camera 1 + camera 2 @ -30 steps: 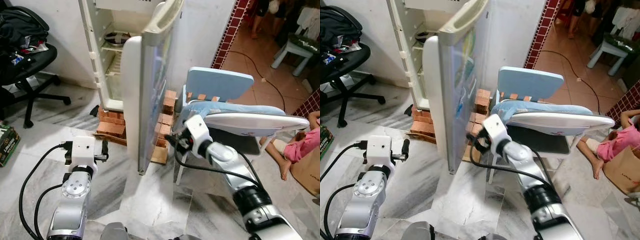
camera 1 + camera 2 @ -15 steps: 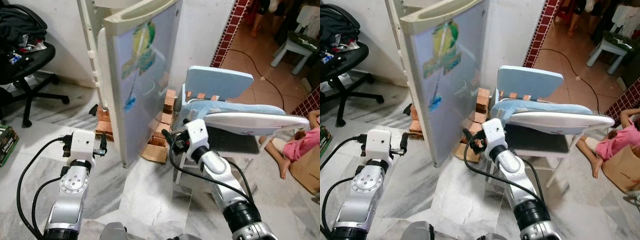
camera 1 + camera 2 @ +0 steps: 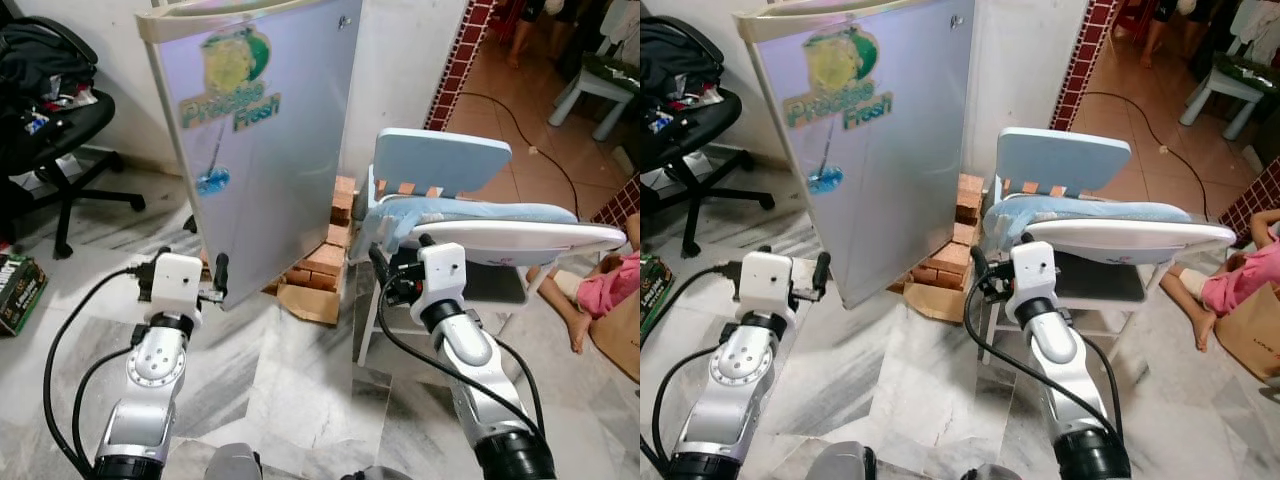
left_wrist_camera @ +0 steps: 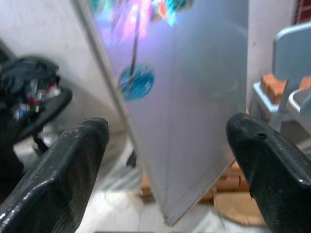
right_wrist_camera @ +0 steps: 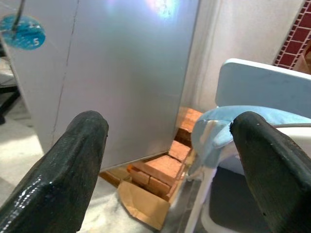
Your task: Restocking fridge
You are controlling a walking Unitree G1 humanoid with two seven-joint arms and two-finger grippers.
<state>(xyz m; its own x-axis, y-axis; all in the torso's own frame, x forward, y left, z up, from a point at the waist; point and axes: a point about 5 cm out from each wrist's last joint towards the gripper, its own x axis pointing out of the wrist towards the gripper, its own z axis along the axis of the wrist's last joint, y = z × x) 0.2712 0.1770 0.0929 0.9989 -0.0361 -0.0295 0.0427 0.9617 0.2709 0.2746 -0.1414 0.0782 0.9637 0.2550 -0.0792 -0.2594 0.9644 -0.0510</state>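
While the fridge door [image 3: 262, 140] fills the upper centre, still partly open over the bricks [image 3: 322, 262], both grippers hover before it. Left gripper [image 4: 167, 145] and right gripper [image 5: 170, 145] are spread apart, grasping nothing.

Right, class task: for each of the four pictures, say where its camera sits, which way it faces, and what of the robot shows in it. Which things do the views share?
Left eye view: on the head, facing forward and down at the fridge door; both silver arms show.
Right eye view: its stereo twin, same scene, with the high chair beside the door.
Left wrist view: on the left wrist, looking along the open left gripper at the door.
Right wrist view: on the right wrist, looking past the open right gripper at the door, bricks and chair.
Shared: all four show the door.
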